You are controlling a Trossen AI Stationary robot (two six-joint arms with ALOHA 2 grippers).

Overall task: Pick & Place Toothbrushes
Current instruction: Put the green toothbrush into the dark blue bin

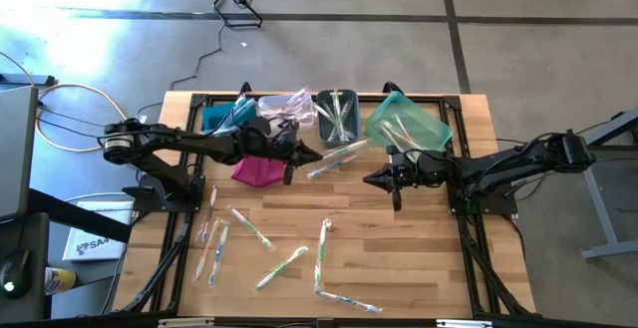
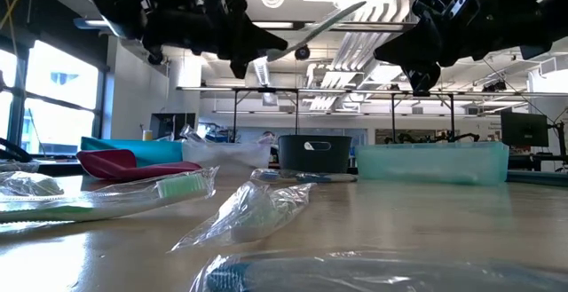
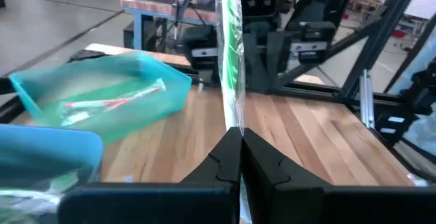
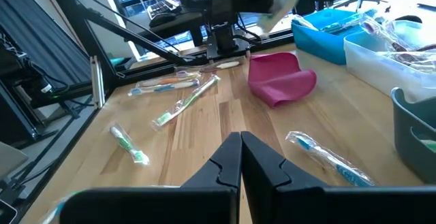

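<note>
My left gripper hangs above the table's middle, in front of the bins, shut on a clear-wrapped toothbrush with green on it. That toothbrush juts out past the fingers toward my right arm. My right gripper hovers right of centre, shut and empty, pointing toward the left arm. Several more wrapped toothbrushes lie flat on the near half of the table. A blue one lies close in front of my right gripper. My left gripper pinches the wrapped toothbrush by one end between its two shut fingertips. The fingers reach in about level from the table's left, and the brush runs on along them. It is lifted clear of the table, its free end slanting upward.
Along the far edge stand a blue bin, a clear bin, a grey bin and a teal bin, with toothbrushes in them. A magenta pouch lies under the left arm. Black frame rails edge the table.
</note>
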